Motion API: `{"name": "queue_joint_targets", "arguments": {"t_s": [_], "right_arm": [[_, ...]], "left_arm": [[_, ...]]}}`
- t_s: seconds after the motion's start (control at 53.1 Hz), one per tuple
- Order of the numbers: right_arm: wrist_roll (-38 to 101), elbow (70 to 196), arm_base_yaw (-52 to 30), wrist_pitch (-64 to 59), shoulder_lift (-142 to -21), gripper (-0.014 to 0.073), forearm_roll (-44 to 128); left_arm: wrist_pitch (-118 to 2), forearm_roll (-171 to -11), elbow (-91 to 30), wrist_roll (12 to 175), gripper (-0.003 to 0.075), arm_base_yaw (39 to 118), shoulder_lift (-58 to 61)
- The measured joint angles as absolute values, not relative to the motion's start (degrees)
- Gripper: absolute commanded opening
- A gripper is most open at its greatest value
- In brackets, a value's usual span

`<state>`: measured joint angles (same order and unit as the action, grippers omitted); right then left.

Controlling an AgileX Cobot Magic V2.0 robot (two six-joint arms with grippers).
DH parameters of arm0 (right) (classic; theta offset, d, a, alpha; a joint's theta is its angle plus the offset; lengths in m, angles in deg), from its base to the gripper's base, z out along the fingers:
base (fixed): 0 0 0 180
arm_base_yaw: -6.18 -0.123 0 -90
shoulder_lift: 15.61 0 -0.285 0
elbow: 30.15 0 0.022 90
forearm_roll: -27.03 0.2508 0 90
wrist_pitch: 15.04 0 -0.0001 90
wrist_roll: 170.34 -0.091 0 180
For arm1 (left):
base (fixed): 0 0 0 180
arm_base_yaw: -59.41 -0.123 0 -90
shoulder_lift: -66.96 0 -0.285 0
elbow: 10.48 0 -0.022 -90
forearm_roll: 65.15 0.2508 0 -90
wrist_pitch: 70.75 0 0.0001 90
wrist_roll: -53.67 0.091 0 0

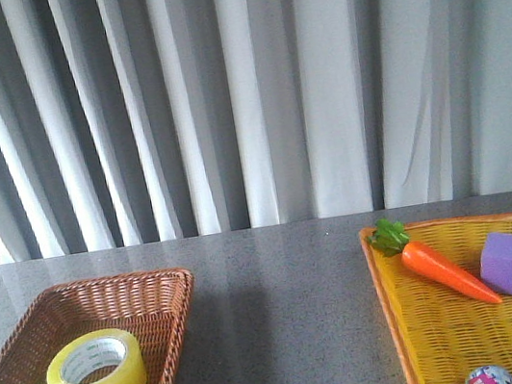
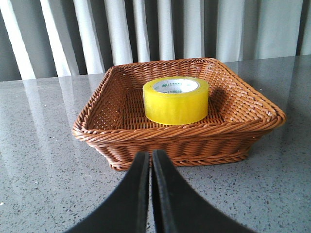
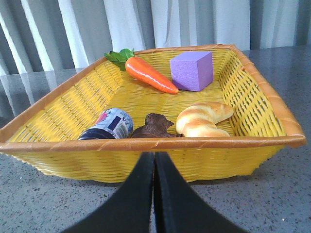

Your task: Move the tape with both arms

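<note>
The yellow tape roll [image 1: 96,376] with a white printed core lies flat in the brown wicker basket [image 1: 160,295] at the front left; it also shows in the left wrist view [image 2: 176,100]. My left gripper [image 2: 150,156] is shut and empty, low over the table just short of the brown basket's [image 2: 121,138] near wall. My right gripper [image 3: 154,156] is shut and empty, just short of the yellow basket's [image 3: 146,143] near rim. Neither arm shows in the front view.
The yellow basket [image 1: 381,269] at the front right holds a toy carrot [image 1: 444,269], a purple cube [image 1: 509,263], a small colourful can [image 1: 487,377], a croissant [image 3: 201,119] and a dark brown piece [image 3: 153,126]. Grey curtains hang behind the grey speckled table [image 1: 284,304].
</note>
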<state>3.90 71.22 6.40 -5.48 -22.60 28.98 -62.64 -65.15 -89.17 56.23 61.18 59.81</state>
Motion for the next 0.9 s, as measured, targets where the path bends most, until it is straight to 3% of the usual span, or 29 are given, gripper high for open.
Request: {"name": "queue_joint_targets", "arguments": {"t_s": [0.905], "right_arm": [[3.8, 71.2, 6.4, -10.7, -22.6, -0.0008, 23.4]], "left_arm": [[-62.6, -65.2, -89.2, 56.2, -0.0007, 61.2, 59.8]]}}
